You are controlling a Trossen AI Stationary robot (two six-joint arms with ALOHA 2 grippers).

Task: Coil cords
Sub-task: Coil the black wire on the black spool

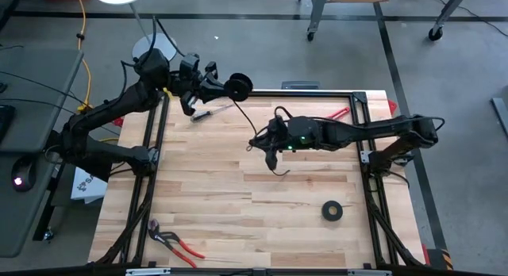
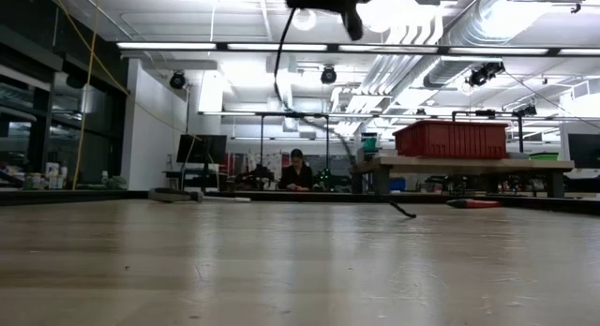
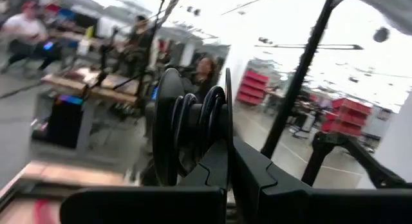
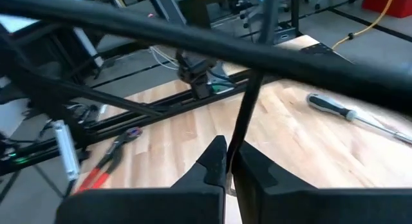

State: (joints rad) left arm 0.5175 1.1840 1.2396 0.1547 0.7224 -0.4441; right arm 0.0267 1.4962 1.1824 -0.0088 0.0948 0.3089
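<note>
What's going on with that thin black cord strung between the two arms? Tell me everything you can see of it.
The cord is thin, black and flexible, like rubber-coated wire. One end is wound in a few loops on a black flanged spool, held in the shut left tool above the table's far left edge. From there it runs slack to the right tool, shut on the strand over the table's middle. Below that grip a short tail hangs down, its curled tip on the wooden table.
</note>
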